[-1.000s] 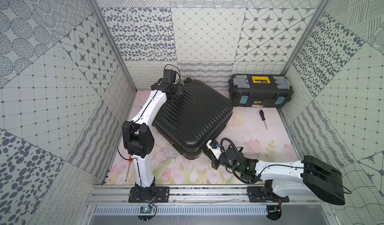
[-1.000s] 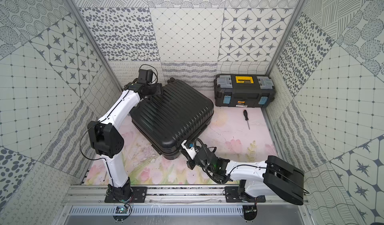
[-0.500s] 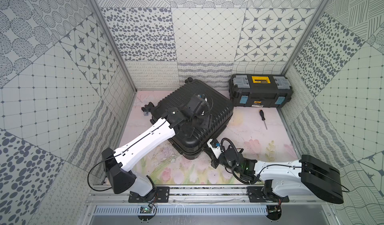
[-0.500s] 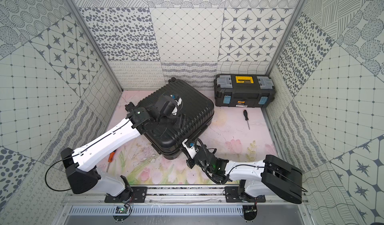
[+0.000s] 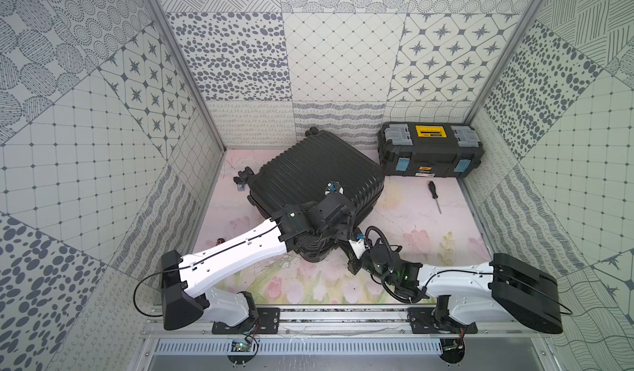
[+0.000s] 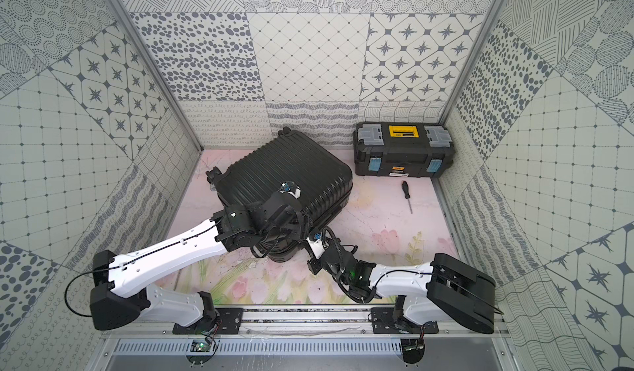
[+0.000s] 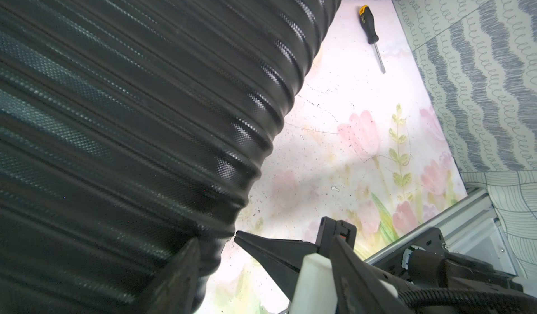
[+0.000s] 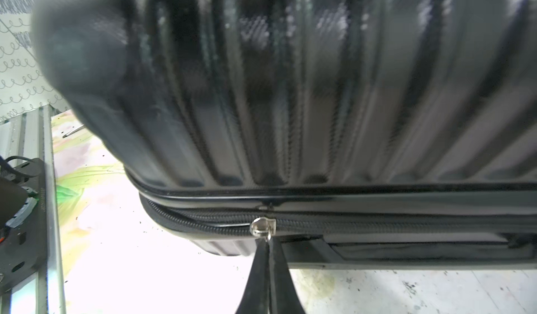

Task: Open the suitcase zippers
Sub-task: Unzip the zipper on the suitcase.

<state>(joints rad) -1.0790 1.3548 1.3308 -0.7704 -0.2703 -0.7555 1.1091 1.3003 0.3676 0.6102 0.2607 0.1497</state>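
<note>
Right wrist view: right tool [image 8: 268,241] is pinched shut on the silver zipper pull [image 8: 263,228]. Left tool [image 7: 215,240] is spread wide at the corner of the suitcase [image 5: 308,170], which lies just beside the toolbox [image 5: 430,153].

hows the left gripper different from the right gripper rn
The left gripper is open; the right gripper is shut, pinching at the silver zipper slider. The left gripper is up by the suitcase's ribbed top shell; the right gripper is low at the seam. Both are at the suitcase's near end.
</note>
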